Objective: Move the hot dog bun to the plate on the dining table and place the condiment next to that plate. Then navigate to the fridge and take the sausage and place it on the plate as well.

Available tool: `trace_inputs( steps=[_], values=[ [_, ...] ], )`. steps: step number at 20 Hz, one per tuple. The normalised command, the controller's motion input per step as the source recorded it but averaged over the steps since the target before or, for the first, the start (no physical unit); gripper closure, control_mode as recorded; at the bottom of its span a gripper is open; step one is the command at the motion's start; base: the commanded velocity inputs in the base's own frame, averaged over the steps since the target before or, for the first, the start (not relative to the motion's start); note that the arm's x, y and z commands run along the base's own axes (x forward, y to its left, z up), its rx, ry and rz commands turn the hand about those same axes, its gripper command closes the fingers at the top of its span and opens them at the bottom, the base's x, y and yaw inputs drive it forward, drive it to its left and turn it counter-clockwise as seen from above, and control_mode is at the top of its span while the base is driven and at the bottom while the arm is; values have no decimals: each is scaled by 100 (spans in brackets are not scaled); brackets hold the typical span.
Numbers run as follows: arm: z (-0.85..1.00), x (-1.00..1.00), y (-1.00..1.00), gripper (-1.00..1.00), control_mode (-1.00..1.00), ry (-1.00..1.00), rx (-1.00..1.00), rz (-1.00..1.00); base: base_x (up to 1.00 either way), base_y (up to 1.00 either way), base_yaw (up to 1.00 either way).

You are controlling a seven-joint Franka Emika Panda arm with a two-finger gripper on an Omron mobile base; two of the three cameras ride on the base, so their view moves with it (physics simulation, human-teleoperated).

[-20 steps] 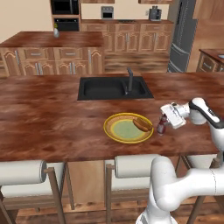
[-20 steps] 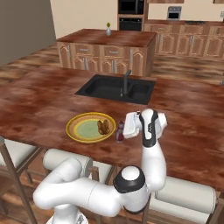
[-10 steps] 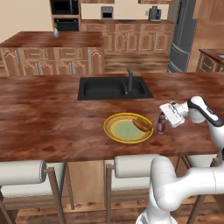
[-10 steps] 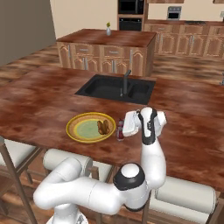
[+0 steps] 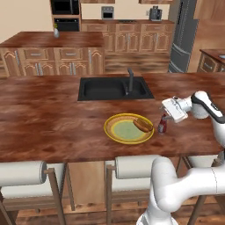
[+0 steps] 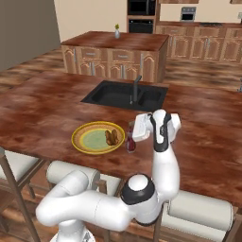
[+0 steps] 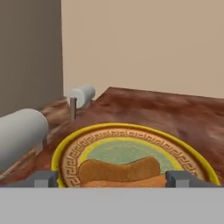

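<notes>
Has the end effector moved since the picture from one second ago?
Yes. In the left base view the end effector has drawn slightly back, away from the plate, leaving the condiment standing beside the plate.

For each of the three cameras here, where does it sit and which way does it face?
Left base view: behind the arm's left, looking over the dining table; arm rises lower right.
Right base view: behind its right; arm rises lower left.
Hand view: on the hand, looking low across the plate; finger tips apart.
Shared: plate, hot dog bun, gripper.
</notes>
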Motion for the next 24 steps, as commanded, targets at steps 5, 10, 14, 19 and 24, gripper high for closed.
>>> trace_inputs(
  steps=[5,10,14,19,24],
  values=[
    [100,-46,8,-100,-100,0,0,0,0,0,0],
    [94,-63,41,-100,-100,0,-1,-9,0,0,0],
    [49,-63,77,-100,-100,3,-5,-28,0,0,0],
    [13,-55,85,-100,-100,9,-9,-41,0,0,0],
    [9,-11,64,-100,-100,22,-11,-48,0,0,0]
  ],
)
